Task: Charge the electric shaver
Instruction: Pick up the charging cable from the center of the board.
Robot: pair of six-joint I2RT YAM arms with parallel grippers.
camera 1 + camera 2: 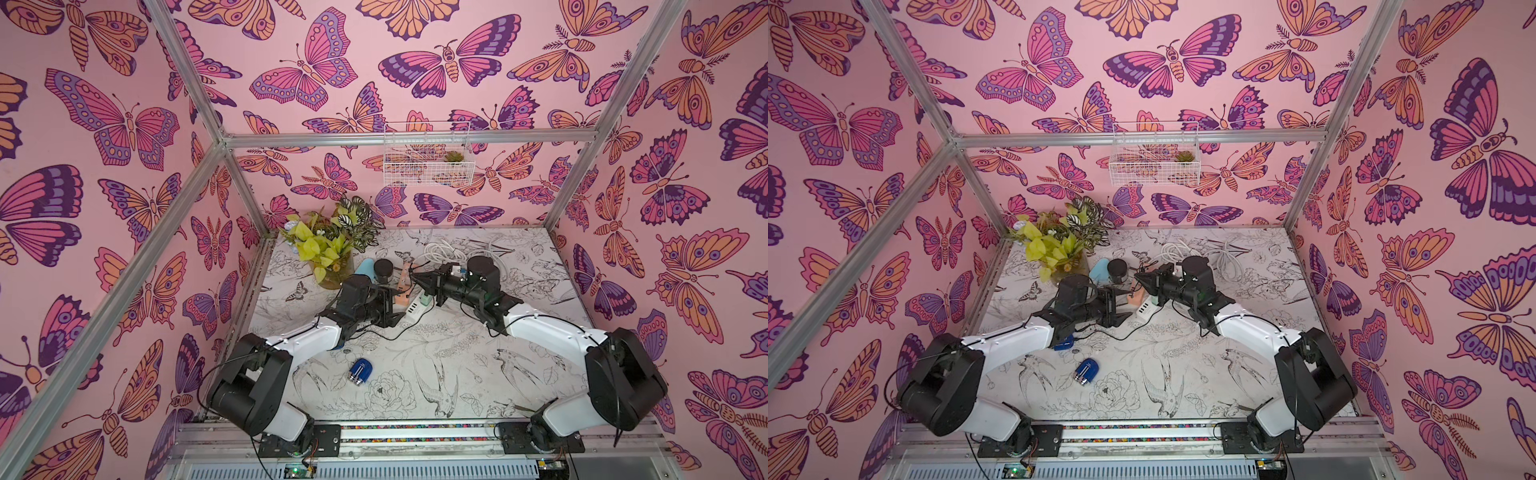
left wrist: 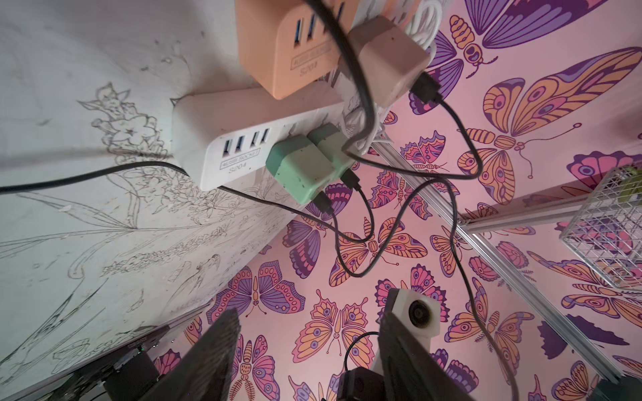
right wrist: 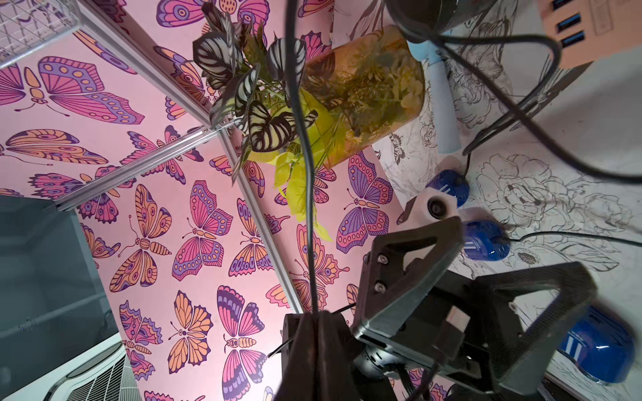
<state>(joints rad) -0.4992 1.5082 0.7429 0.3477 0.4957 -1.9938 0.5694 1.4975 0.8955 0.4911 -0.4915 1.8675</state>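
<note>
A blue electric shaver [image 1: 361,371] lies loose on the table in front of my left arm and appears in both top views [image 1: 1087,371]. The right wrist view shows three blue shavers, two with black cables running to them [image 3: 486,239]. My right gripper [image 3: 314,323] is shut on a black cable [image 3: 305,145] above the power strips [image 1: 413,276]. My left gripper [image 2: 309,309] hangs open beside the white power strip [image 2: 215,139], with nothing between its fingers. Two green adapters [image 2: 302,166] sit in the white strip. A beige adapter [image 2: 385,59] sits by the peach strip [image 2: 278,52].
A plant in an amber vase [image 1: 332,266], a black jar [image 1: 384,270] and a light blue item [image 1: 365,268] stand behind the left gripper. A coil of white cable [image 1: 444,249] lies at the back. A wire basket [image 1: 428,158] hangs on the back wall.
</note>
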